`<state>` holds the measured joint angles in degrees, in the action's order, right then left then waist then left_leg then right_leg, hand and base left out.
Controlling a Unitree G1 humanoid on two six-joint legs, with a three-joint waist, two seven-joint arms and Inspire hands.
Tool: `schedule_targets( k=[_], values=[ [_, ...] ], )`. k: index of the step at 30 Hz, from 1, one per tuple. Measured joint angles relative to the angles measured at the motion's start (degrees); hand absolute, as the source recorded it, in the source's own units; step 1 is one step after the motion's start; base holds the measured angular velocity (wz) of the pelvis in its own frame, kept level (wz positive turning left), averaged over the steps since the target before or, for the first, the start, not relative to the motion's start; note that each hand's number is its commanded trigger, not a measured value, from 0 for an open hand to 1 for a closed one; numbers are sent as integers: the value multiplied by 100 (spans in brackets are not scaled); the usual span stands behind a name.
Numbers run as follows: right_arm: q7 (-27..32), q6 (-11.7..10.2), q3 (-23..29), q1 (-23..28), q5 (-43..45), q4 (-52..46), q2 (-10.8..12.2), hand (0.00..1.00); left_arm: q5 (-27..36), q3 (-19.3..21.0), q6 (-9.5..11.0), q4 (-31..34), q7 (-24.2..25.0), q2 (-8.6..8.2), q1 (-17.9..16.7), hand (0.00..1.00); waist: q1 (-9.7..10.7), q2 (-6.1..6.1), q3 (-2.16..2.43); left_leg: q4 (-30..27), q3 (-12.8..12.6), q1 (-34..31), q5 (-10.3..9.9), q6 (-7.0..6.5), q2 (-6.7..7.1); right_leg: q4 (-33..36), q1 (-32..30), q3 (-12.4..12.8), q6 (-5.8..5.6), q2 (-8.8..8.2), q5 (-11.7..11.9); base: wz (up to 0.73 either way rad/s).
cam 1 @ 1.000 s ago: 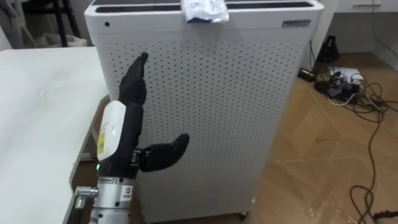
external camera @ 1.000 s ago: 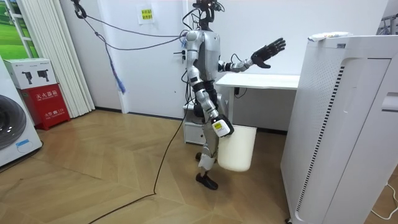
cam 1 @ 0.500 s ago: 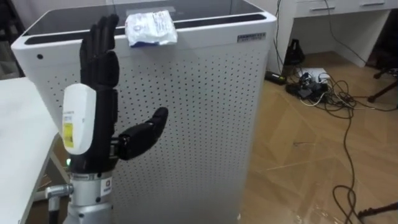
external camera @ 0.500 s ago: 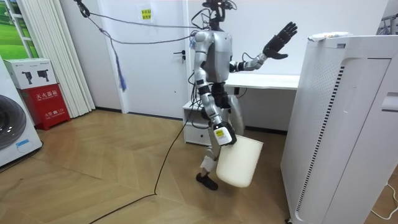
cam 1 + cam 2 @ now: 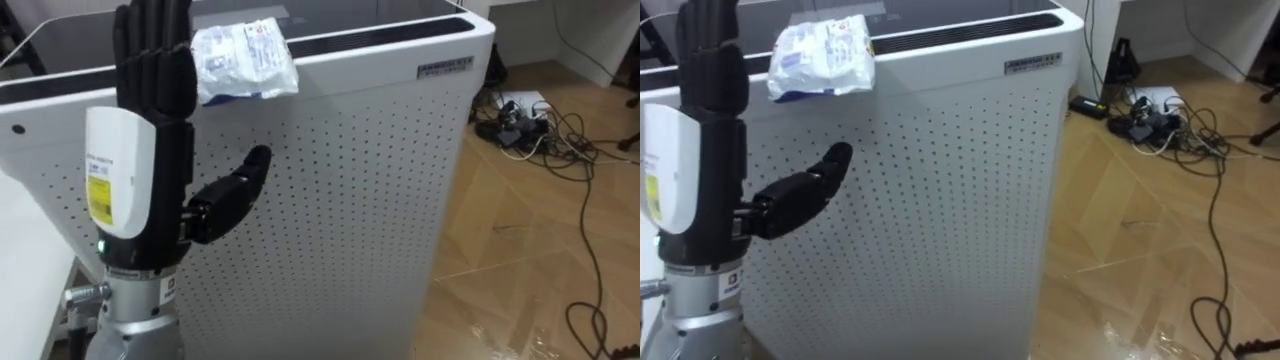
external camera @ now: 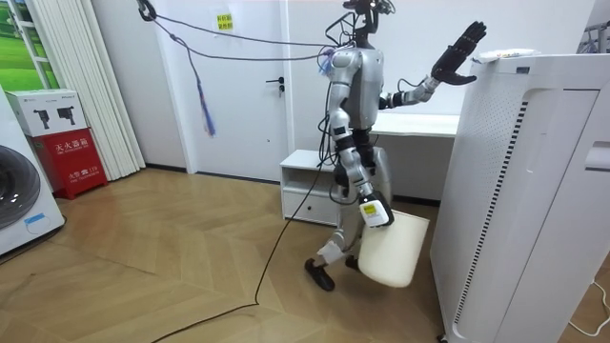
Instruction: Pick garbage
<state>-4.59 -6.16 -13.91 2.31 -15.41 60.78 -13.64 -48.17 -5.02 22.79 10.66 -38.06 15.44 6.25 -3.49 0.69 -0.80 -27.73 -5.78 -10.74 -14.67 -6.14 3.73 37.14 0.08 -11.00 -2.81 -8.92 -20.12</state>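
A crumpled white and blue wrapper (image 5: 243, 60) lies on the top front edge of a tall white perforated air purifier (image 5: 380, 200). My left hand (image 5: 150, 150) is raised in front of the purifier with straight fingers, open, its fingertips level with the wrapper and just left of it, not touching. In the room view I stand close to the purifier (image 6: 534, 191), left hand (image 6: 457, 57) stretched up toward the wrapper (image 6: 505, 54). My right hand (image 6: 372, 211) hangs low at my side, shut on the rim of a white bin (image 6: 396, 252) that is off the floor.
A white table (image 5: 20, 270) sits at my left, beside the purifier. Tangled cables and a power strip (image 5: 540, 120) lie on the wooden floor to the right. A low white cabinet (image 6: 310, 186) stands behind me by the wall.
I have stepped closer to the purifier. My left hand has risen to the height of the wrapper. The white bin has swung forward with my right hand.
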Motion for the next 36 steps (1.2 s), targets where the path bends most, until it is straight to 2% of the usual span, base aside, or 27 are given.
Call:
schedule_targets(
  k=[2,3,5,6,7,8,10,15,16,17,22,26,28,31,33,36],
  values=[
    [-29,-4,-2,7,19,-1,-1,100,-3,-2,-25,38,-13,6,99,0,0,100,-29,65,71,64,-17,-30,-9,132,-131,40,-133,12,32,-8],
    [-41,-7,-2,-2,22,-16,-3,100,-3,5,-74,75,-29,29,127,0,-27,169,-38,135,180,82,-16,-33,-13,-134,-282,162,-130,82,-96,-16],
    [-51,-6,-2,6,22,-24,7,100,15,5,-116,82,-60,121,130,0,11,223,-36,214,282,150,-12,-28,-27,-674,-576,329,-77,126,-97,-5],
    [-45,-2,3,16,36,-27,8,100,16,4,-102,176,-58,183,107,0,29,197,-32,233,316,177,-17,-20,-2,-1107,-716,400,-118,96,285,25],
    [-35,2,27,21,49,-27,4,100,17,1,-98,196,-51,196,93,0,67,202,-41,239,380,209,-20,-9,5,-1149,-733,429,-109,101,552,48],
    [-46,42,98,43,65,-27,11,100,12,-5,-81,219,-22,216,61,0,133,190,-1,323,479,270,-13,31,15,-1271,-665,413,-114,133,581,39],
    [-108,57,136,-21,63,-28,0,100,8,2,-63,247,8,227,57,0,90,180,6,464,569,344,32,103,-19,-1476,-468,316,-61,224,654,28],
    [-276,63,135,-96,77,-58,0,100,-132,-86,-98,479,36,278,-93,0,33,28,14,753,755,570,115,198,-82,-1938,-89,97,14,336,738,18],
    [-310,70,135,-99,77,-58,-7,100,-152,-102,-107,515,36,317,-93,56,22,12,14,776,766,582,121,208,-90,-1975,-66,81,21,346,749,10],
    [-363,71,135,-98,77,-54,-7,100,-159,-135,-112,557,35,394,-93,100,13,-11,14,819,778,606,133,227,-104,-2071,-10,59,32,375,781,6],
    [-431,83,116,-83,291,-15,-11,100,-158,-245,-139,570,67,539,-178,100,5,-16,17,939,821,758,146,246,-130,-2381,236,2,45,429,892,3],
    [-494,85,116,-72,326,-16,-27,100,-154,-459,-306,570,331,637,-265,100,11,0,26,1003,829,846,152,247,-136,-2567,372,2,31,453,978,0],
    [-514,85,116,-68,326,-19,-28,100,-153,-469,-345,570,473,666,-265,100,20,28,44,1012,827,844,152,247,-142,-2627,389,3,33,464,1009,-2],
    [-545,86,104,-63,362,-34,-58,100,-149,-468,-415,570,494,665,-261,100,43,111,98,1040,807,860,152,247,-150,-2653,395,8,35,469,1022,-3],
    [-571,85,17,-64,398,-85,-131,100,-140,-422,-526,571,456,665,-173,100,53,162,124,1128,770,964,167,257,-160,-2655,444,14,35,470,1022,-9],
    [-607,84,-9,-59,446,-102,-168,100,-141,-393,-570,584,453,664,-131,100,63,168,96,1272,740,1129,187,275,-181,-2660,531,-19,35,482,1022,-9]
  ],
)
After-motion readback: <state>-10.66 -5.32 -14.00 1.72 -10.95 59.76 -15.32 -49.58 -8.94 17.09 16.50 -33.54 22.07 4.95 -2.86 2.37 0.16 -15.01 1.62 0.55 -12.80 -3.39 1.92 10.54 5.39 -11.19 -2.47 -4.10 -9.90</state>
